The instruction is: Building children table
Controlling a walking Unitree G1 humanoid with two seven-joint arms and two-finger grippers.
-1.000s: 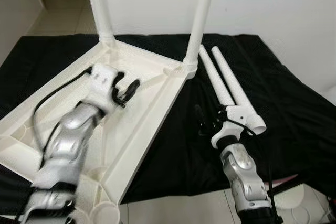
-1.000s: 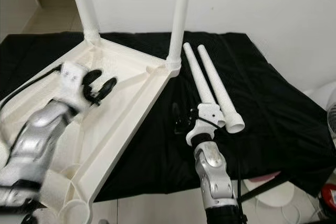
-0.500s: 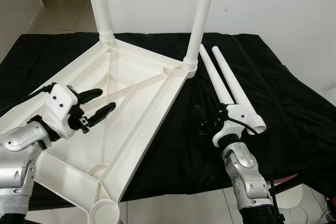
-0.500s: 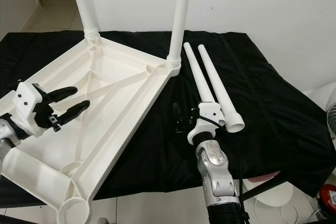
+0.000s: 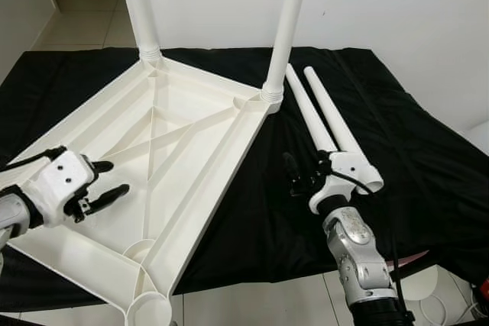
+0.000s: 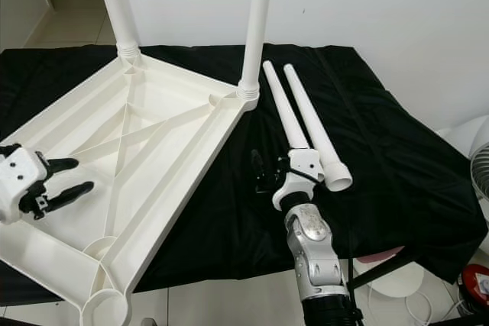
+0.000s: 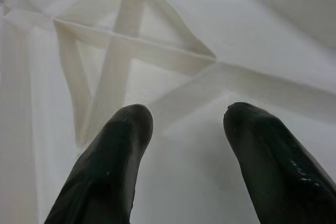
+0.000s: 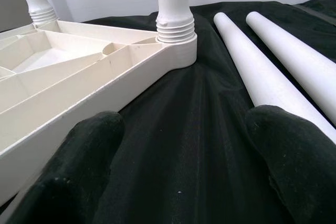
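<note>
On the black cloth [image 5: 428, 150] before us lies the white tabletop [image 5: 183, 150], upside down, its crossed ribs facing up. Two white legs already stand screwed into its far corners, one at eleven o'clock [image 5: 139, 5] and one at twelve o'clock [image 5: 286, 28]. Two loose legs [image 5: 328, 124] lie side by side on the cloth at one o'clock, just beside the tabletop's corner, their wide ends pointing toward us.

Our left gripper [image 5: 103, 181] hovers at nine o'clock above the tabletop's underside, fingers [image 7: 113, 156] spread wide with nothing between them; the crossed ribs show beyond the tips. Our right gripper [image 5: 294, 177] sits low over the cloth at four o'clock, beside the near ends of the loose legs, its fingers [image 8: 79, 150] also wide apart and empty.
</note>
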